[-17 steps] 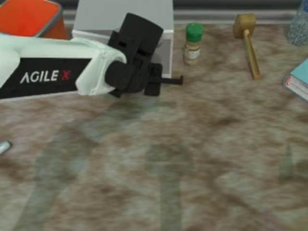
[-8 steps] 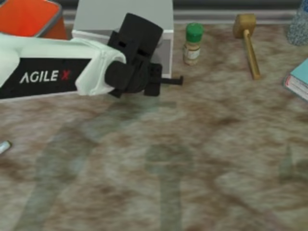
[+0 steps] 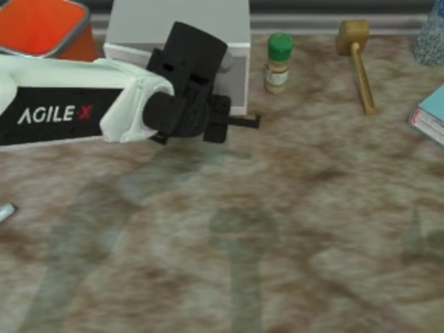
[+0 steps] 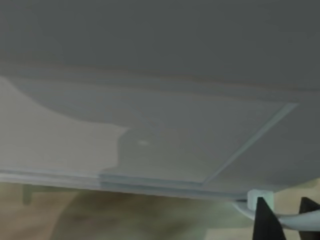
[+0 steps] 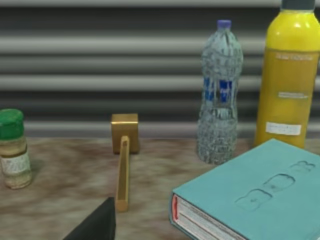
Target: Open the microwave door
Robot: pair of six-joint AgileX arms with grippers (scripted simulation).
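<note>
The white-grey microwave (image 3: 142, 19) stands at the back left of the table. My left arm reaches across its front, and my left gripper (image 3: 244, 121) sits at the front right corner, by the grey control panel (image 3: 238, 75). In the left wrist view the microwave door (image 4: 150, 135) fills the picture with its greyish window. Its silvery-white bar handle (image 4: 292, 220) runs between my left gripper's (image 4: 284, 221) two black fingertips, which are shut on it. My right gripper (image 5: 97, 225) is parked at the right, out of the top view.
An orange bin (image 3: 41, 24) stands left of the microwave. To its right are a green-capped spice jar (image 3: 279, 64) and a wooden mallet (image 3: 357, 59). A teal book (image 3: 431, 111), a water bottle (image 5: 219, 95) and a yellow bottle (image 5: 289, 75) stand at the right edge.
My left arm and gripper have shifted a little to the left, still at the microwave's front. The other objects have not moved.
</note>
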